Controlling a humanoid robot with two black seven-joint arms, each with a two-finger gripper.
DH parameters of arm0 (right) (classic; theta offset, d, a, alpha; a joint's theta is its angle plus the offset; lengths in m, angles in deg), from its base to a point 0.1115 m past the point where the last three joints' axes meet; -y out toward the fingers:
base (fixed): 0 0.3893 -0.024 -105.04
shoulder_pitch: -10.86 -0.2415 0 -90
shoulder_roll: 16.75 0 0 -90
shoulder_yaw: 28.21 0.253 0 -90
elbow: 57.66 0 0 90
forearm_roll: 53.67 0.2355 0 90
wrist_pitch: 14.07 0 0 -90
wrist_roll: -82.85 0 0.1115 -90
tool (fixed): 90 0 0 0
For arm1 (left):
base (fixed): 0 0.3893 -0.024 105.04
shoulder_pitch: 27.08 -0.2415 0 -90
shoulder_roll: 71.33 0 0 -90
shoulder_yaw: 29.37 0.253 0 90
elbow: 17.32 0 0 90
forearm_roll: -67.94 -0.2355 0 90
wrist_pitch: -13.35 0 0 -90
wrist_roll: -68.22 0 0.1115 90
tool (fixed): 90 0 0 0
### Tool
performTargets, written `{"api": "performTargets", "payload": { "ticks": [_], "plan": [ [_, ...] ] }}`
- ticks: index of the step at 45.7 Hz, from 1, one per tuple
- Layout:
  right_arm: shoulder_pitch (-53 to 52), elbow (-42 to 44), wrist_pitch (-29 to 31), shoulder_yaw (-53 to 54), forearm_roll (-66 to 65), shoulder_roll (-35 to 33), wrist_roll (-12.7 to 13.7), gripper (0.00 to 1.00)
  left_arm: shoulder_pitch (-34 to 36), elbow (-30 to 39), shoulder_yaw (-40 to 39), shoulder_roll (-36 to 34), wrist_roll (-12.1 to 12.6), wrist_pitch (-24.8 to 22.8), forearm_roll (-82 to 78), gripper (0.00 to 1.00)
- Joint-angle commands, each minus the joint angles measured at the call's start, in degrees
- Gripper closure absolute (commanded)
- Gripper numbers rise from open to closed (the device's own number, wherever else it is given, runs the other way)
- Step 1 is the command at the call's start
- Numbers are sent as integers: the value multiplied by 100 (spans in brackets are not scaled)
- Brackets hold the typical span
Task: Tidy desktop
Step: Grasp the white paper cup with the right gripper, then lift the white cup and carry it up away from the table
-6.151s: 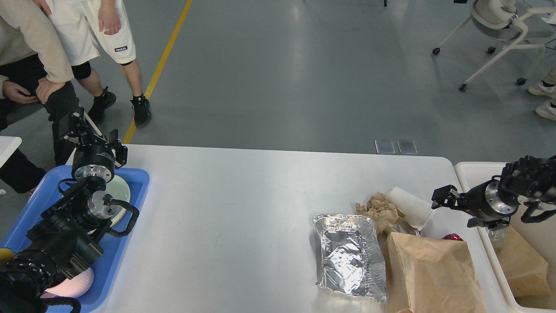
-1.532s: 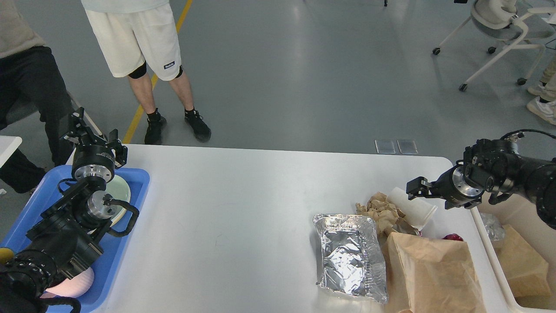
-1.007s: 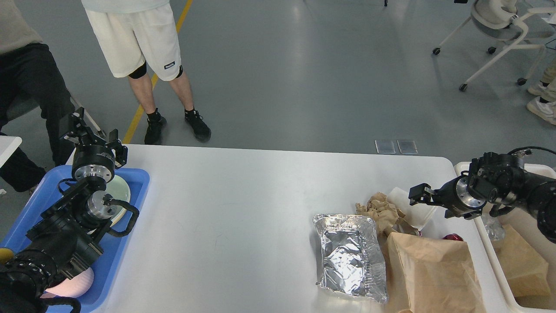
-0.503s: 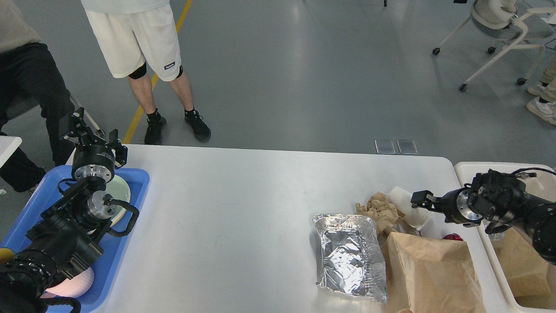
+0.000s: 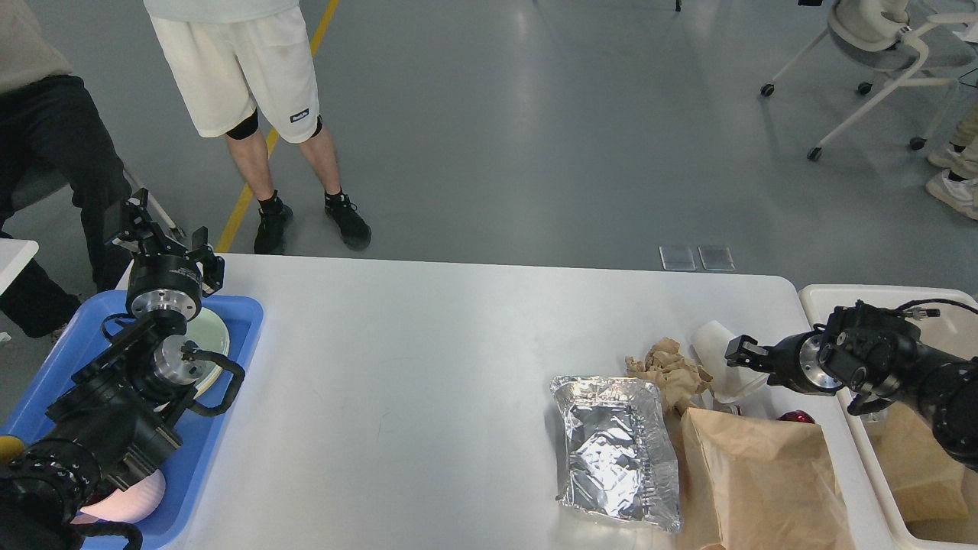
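So the desktop [image 5: 428,367], white, smooth, round-cornered, filled the frame's middle. Right gripper [image 5: 735,354] at right touched a white paper cup [image 5: 718,359]; grip unclear. Left gripper [image 5: 157,238], upper left, was open and empty.

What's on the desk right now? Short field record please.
surface: white rectangular desktop
trash cluster: white paper cup on its side, crumpled brown paper wad, silver foil pouch, brown paper bag
right gripper: at the cup, grip unclear
left gripper: over blue plastic tray
bin: cream-white rectangular bin, right of desktop
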Motion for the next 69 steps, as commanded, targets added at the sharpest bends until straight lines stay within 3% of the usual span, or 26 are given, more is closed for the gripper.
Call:
{"api": "performTargets", "payload": {
  "ticks": [1, 6, 11, 38, 51, 69],
  "plan": [
    [-7, -16, 9, 2, -2, 5, 1, 65, 0, 0, 0, 0, 0, 0, 0, 4],
    [-7, -16, 27, 2, -2, 5, 10, 87, 0, 0, 0, 0, 0, 0, 0, 4],
    [-16, -16, 27, 2, -2, 5, 10, 100, 0, 0, 0, 0, 0, 0, 0, 4],
    [-191, -156, 193, 46, -11, -4, 18, 100, 0, 0, 0, 0, 0, 0, 0, 4],
    [-912, -209, 1476, -200, -72, -83, 36, 100, 0, 0, 0, 0, 0, 0, 0, 4],
    [-2528, -376, 2821, -1008, -134, -215, 45, 100, 0, -9, 0, 0, 0, 0, 0, 4]
  ]
}}
